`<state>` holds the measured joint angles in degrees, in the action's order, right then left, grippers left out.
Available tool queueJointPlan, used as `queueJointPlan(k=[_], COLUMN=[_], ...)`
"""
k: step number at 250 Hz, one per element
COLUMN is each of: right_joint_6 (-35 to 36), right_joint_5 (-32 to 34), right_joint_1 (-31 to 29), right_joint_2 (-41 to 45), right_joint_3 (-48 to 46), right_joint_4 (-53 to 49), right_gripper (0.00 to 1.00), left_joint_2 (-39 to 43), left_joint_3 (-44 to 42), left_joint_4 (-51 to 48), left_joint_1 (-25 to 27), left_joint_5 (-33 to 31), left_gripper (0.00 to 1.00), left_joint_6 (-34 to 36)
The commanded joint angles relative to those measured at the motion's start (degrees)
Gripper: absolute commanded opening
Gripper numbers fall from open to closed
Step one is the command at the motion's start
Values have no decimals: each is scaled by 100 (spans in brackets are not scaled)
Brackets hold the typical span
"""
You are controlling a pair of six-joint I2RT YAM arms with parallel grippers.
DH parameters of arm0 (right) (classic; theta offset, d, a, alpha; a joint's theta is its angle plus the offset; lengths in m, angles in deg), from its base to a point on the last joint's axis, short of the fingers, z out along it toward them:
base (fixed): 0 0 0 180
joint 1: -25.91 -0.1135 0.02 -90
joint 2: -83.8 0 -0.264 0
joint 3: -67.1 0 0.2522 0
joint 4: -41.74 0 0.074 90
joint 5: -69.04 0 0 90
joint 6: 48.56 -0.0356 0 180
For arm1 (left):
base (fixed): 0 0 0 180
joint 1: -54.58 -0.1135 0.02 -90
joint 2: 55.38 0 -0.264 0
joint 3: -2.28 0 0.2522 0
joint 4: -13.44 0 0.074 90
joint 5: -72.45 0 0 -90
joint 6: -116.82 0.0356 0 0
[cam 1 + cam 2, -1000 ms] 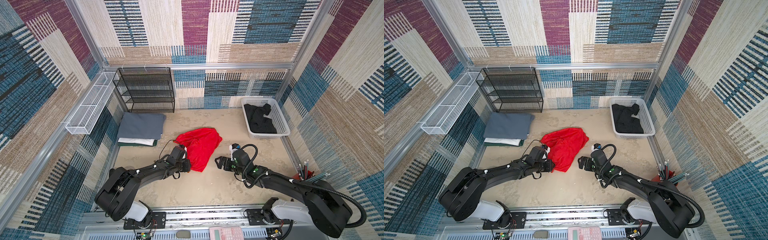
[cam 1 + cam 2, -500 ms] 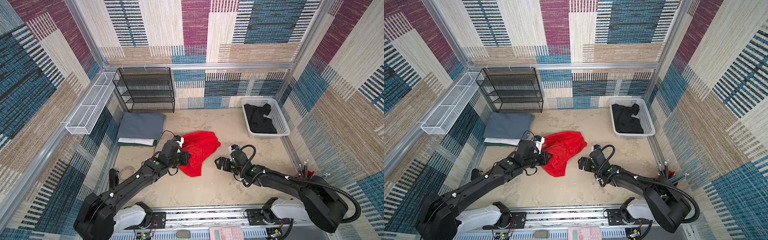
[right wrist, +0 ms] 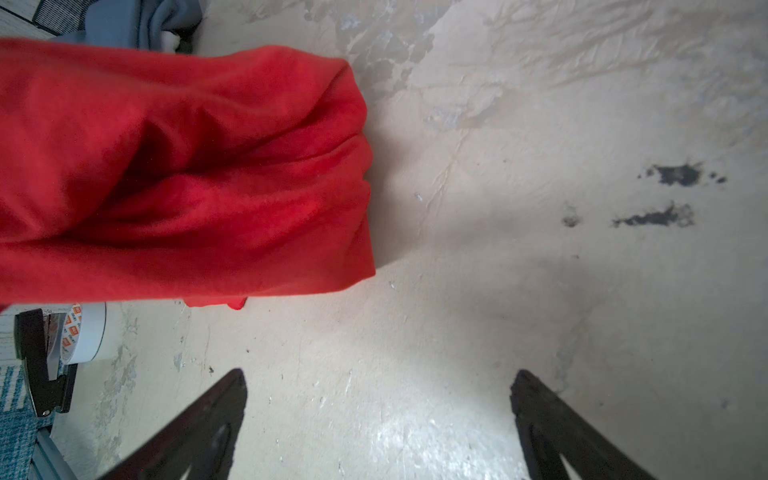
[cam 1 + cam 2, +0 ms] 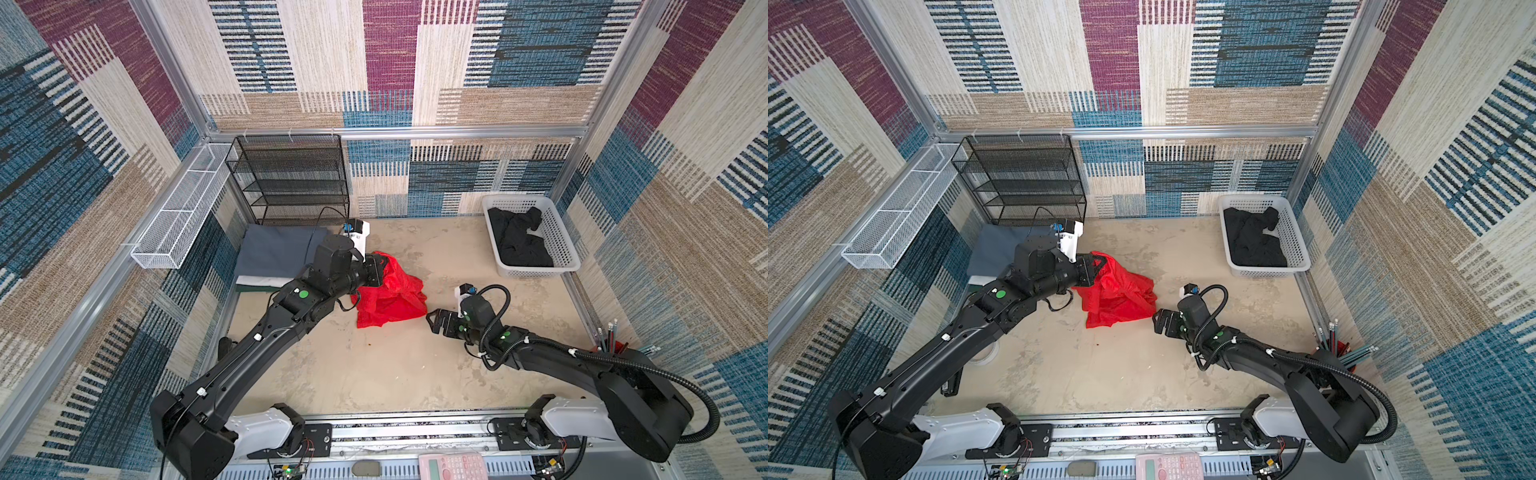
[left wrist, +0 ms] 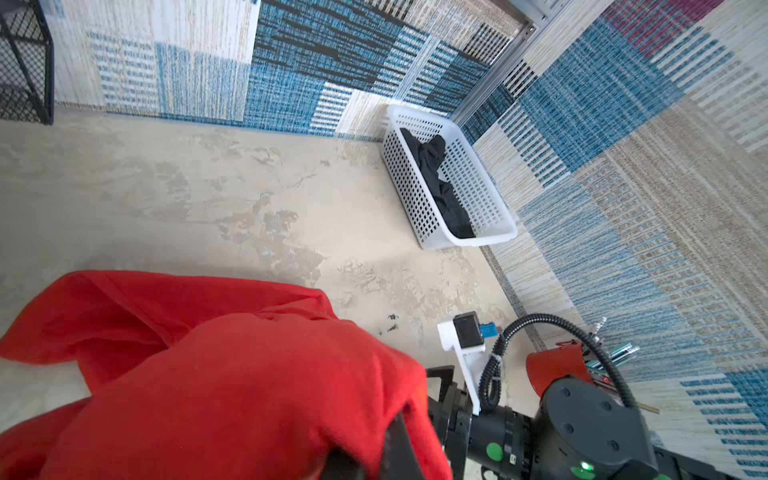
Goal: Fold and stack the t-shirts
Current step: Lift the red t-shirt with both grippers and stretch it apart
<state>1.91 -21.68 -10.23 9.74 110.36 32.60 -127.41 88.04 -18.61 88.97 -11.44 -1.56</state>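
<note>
L gripper [image 4: 377, 270] clamped on red t-shirt [image 4: 392, 301], bunched at table [image 4: 374, 374] centre; R gripper [image 4: 437, 322] wide open, empty, just right of it; grey t-shirt [image 4: 272, 253] far left, black t-shirt [image 4: 517, 249] in basket [image 4: 559, 241] far right

The plain red t-shirt [image 4: 390, 299] at the middle is bright red. At the far left, a slate grey t-shirt [image 4: 270, 253] tops a white t-shirt [image 4: 259, 281] and a dark green t-shirt [image 4: 249, 289]. At the far right, a black t-shirt [image 4: 519, 245] fills a white perforated basket [image 4: 536, 272]. The table [image 4: 374, 374] is mottled beige. The walls [image 4: 395, 62] carry striped patches of blue, maroon and tan.
</note>
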Motion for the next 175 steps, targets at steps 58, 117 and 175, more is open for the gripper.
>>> queueJointPlan(k=[58, 117, 175], right_joint_6=[495, 894, 1157], right_joint_5=[-585, -602, -390], right_joint_1=[-7, -11, -7], right_joint_2=[-501, -1411, -2378], right_joint_3=[320, 965, 1720], right_joint_4=[804, 1356, 1649], right_gripper=[97, 91, 38], left_joint_2=[-778, -987, -1034], left_joint_3=[1791, 2403, 2876], left_joint_4=[-425, -683, -1114], left_joint_1=[6, 24, 11], left_joint_5=[42, -44, -557], left_gripper=[0, 0, 0], left_joint_6=[534, 670, 1045])
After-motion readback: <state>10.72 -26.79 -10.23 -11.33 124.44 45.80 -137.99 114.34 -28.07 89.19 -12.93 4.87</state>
